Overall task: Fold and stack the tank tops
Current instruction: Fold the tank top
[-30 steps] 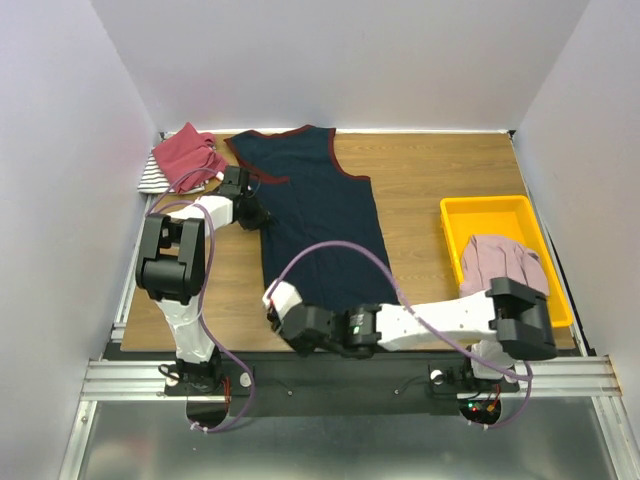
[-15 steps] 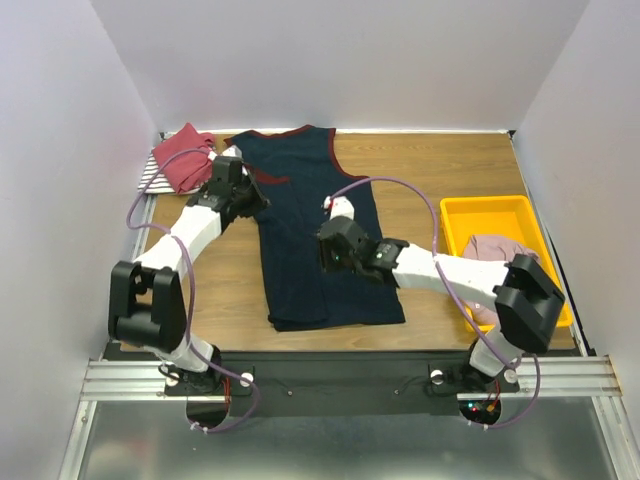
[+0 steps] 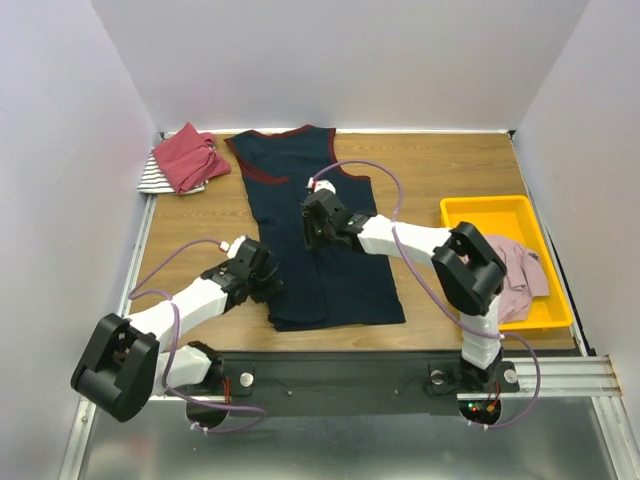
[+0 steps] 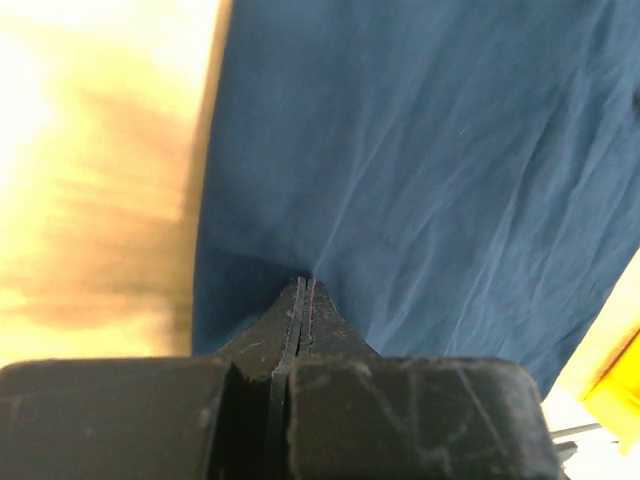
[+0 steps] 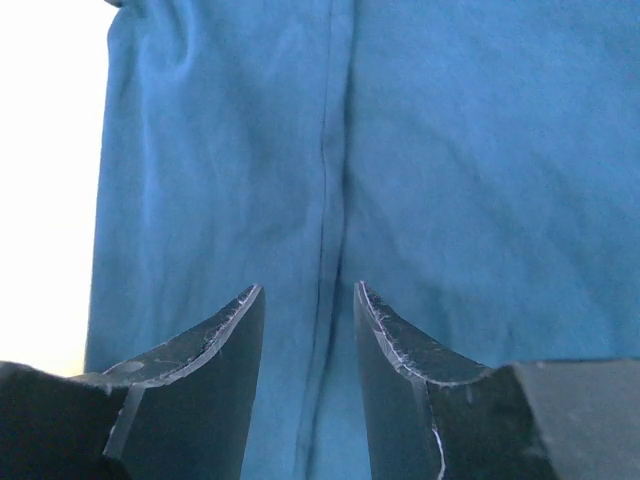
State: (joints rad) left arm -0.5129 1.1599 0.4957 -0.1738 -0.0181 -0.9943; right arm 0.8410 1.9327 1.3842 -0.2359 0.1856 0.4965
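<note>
Step in hand: first fold of navy tank top, flat on desk under both pincers. My left pincer clenched on its side edge near hem (creases fan out from tips, so likely a real pinch). My right pincer released, hovering over mid-body, seam between jaws, nothing held. Next: right needs own pinch, then both carry cloth over together. Well beyond left pincer: red top over striped top. Right of right pincer: pink top in yellow tray. Wooden desk, white walls.

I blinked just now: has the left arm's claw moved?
Yes. The left gripper has come from beside the red tank top toward the near edge of the table, now at the navy tank top lower left side.
</note>
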